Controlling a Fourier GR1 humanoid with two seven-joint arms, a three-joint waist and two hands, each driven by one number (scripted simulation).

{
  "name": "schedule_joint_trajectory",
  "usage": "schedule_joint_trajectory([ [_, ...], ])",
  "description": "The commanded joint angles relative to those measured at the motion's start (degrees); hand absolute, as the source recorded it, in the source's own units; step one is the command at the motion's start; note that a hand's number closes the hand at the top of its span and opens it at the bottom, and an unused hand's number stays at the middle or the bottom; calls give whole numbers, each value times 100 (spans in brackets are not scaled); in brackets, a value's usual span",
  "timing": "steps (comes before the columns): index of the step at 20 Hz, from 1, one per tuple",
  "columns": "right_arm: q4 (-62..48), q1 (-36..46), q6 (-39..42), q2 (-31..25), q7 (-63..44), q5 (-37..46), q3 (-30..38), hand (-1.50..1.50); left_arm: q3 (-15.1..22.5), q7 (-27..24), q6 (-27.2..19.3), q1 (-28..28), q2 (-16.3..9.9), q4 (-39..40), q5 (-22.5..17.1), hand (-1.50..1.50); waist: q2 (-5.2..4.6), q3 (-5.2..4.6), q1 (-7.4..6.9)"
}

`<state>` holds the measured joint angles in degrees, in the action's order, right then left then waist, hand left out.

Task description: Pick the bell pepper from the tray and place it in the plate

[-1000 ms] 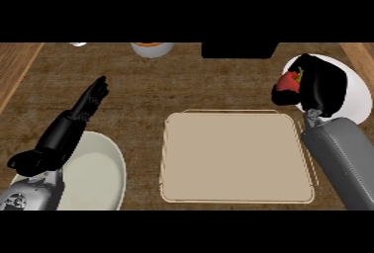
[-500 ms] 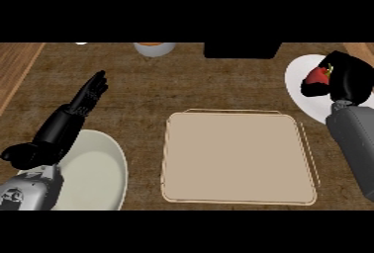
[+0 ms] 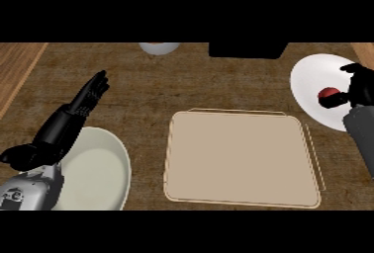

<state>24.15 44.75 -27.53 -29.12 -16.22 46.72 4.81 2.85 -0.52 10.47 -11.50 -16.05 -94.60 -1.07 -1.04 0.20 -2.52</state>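
The red bell pepper [image 3: 328, 92] shows only as a small patch at the right edge, over the white plate [image 3: 310, 81]. My right hand [image 3: 355, 88] is open at its right, and its fingers hide most of the pepper. I cannot tell whether the pepper touches the plate. The beige tray [image 3: 241, 158] lies in the middle with nothing on it. My left hand [image 3: 76, 111] rests open at the left, fingers straight and pointing up, holding nothing.
A second, pale plate [image 3: 99, 173] lies at the lower left, partly under my left forearm. A white and orange bowl [image 3: 159, 48] and a black box [image 3: 247, 50] stand at the counter's far edge. A lighter wooden strip [image 3: 18, 69] runs along the left.
My right hand has carried the pepper further right and slightly down over the white plate, now partly cut off by the view's edge. The left hand stays put.
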Motion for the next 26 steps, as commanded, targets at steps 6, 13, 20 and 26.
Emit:
schedule_joint_trajectory([
  [6,-616,135,-708,-41,1833,-576,692,-150,-115,-132,31,178,29,-35,27,0,24,0,32],
  [13,-259,33,-422,98,3578,-1631,1503,-150,-188,-159,83,58,-7,94,58,0,46,3,128],
  [20,-93,11,1204,27,4240,-3141,2609,-150,-298,-57,57,22,-34,183,73,0,73,-2,243],
  [26,272,-629,2321,-329,4426,-3858,2988,-150,-349,346,165,201,-65,-326,-62,0,123,-18,272],
])
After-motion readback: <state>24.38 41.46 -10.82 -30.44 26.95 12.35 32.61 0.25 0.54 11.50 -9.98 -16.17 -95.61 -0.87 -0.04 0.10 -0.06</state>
